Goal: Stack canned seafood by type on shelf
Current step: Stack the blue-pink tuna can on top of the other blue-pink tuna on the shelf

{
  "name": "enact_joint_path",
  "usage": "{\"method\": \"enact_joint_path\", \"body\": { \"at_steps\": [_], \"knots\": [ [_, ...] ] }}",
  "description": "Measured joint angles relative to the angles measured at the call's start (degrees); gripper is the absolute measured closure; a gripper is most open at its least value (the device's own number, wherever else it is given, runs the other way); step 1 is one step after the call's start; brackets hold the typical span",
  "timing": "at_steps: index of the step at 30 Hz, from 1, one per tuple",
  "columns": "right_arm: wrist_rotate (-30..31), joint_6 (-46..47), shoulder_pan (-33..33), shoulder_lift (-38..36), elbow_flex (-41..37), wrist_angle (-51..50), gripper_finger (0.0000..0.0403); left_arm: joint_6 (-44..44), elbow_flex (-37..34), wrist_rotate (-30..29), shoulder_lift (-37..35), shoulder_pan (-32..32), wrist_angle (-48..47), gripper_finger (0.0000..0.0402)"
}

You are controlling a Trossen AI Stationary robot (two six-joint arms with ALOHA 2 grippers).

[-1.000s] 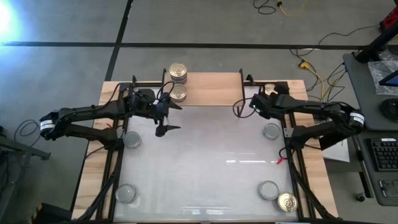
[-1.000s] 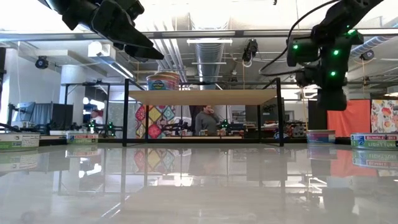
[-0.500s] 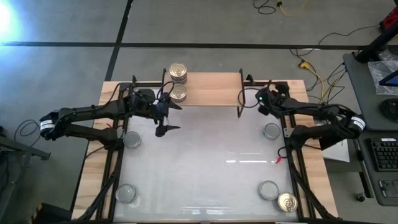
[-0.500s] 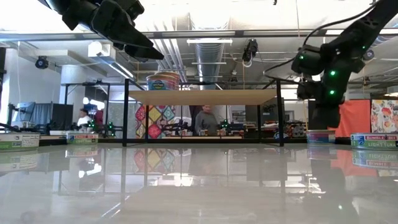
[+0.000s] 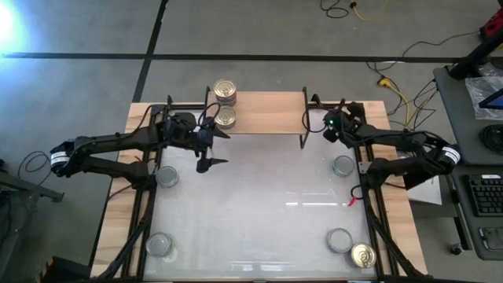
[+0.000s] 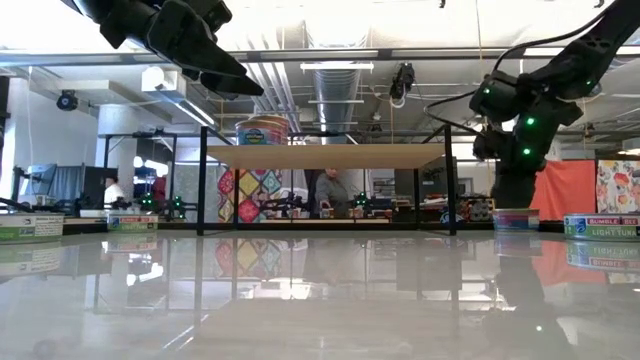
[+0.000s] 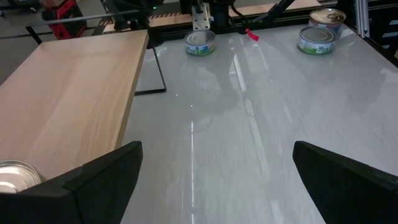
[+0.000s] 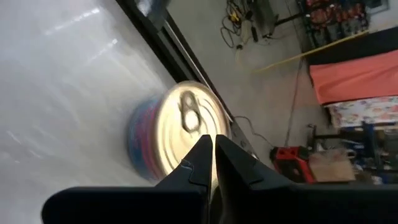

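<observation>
The shelf [image 5: 263, 112] stands at the far edge of the tabletop [image 5: 259, 212], its light wooden board raised on thin black legs. At the board's left end sit three tins [image 5: 225, 92], a stack of two at the far left corner and the other [image 5: 225, 118] at the near left corner just beside it.

The left pincer [image 5: 211, 149] hovers just off the near left corner of the shelf, released, its two fingers [image 7: 102, 174] spread wide with nothing between them.

The right pincer [image 5: 334, 126] hangs above the far right corner of the tabletop, just beyond the shelf's right end. Its fingers [image 8: 208, 155] are clenched tight together with nothing between them, and its wrist camera looks down on a gold-lidded tin [image 8: 180, 130] whose pull tab lies right under the tips; I can't tell if they touch it.

Silver-lidded tins lie loose on the tabletop: one [image 5: 167, 176] near the left edge, one [image 5: 159, 244] at the near left corner, one [image 5: 343, 166] near the right edge, and one [image 5: 339, 240] toward the near right corner, with a gold-lidded tin [image 5: 363, 255] beside it.
</observation>
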Motion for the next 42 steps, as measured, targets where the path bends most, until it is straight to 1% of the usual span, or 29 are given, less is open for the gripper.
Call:
{"method": "enact_joint_path", "body": {
  "at_steps": [2,7,13,16,19,23,26,28,31,34,36,38,39,40,42],
  "knots": [
    [-0.91,1.32,-0.44,0.79,0.85,-0.19,0.039,0.0,0.0,0.0,0.0,0.0,0.0,0.0002],
    [-0.97,4.53,-1.59,4.73,3.0,-0.68,0.039,-0.79,0.0,0.0,0.0,0.0,0.01,0.0002],
    [-0.95,9.1,-2.92,11.16,6.52,-3.25,0.039,-1.51,0.0,0.02,0.0,-0.02,0.0,0.0002],
    [-1.96,10.7,-3.1,12.79,8.33,-5.23,0.039,-1.99,0.0,0.02,0.0,-0.02,-0.02,0.0002],
    [-6.89,11.3,-3.87,13.71,9.64,-7.2,0.039,-2.35,0.0,0.02,0.0,-0.02,-0.04,0.0002],
    [-10.15,13.88,-4.27,14.1,11.56,-10.75,0.039,-2.47,0.0,0.02,0.0,-0.02,-0.07,0.0002],
    [-12.98,16.15,-4.29,13.05,12.3,-14.78,0.039,-2.59,0.0,0.02,0.0,-0.02,-0.07,0.0002],
    [-15.94,18.07,-4.27,11.77,12.93,-18.3,0.039,-2.6,0.0,0.02,0.0,-0.02,-0.06,0.0002],
    [-23.55,22.11,-4.16,9.31,14.06,-24.6,0.039,-2.6,0.0,0.02,0.0,-0.02,-0.07,0.0002],
    [-33.24,26.85,-3.89,6.49,14.8,-31.09,0.039,-2.6,0.0,0.02,0.0,-0.02,-0.04,0.0002],
    [-41.23,29.22,-3.31,4.46,14.64,-35.44,0.039,-2.58,0.0,0.02,0.0,-0.02,-0.04,0.0002],
    [-46.05,29.71,-2.18,2.47,14.56,-37.33,0.039,-2.49,0.0,0.02,0.0,-0.02,0.15,0.0002],
    [-46.4,29.77,-1.62,1.46,14.64,-37.48,0.039,-2.47,0.0,0.02,0.0,-0.02,0.32,0.0002],
    [-45.28,29.83,-1.05,0.41,14.66,-37.86,0.039,-2.45,0.0,0.02,0.0,-0.02,0.56,0.0002],
    [-40.73,29.89,0.07,-1.38,14.66,-37.46,0.039,-2.38,0.0,0.02,0.0,-0.02,1.19,0.0002]
  ]
}}
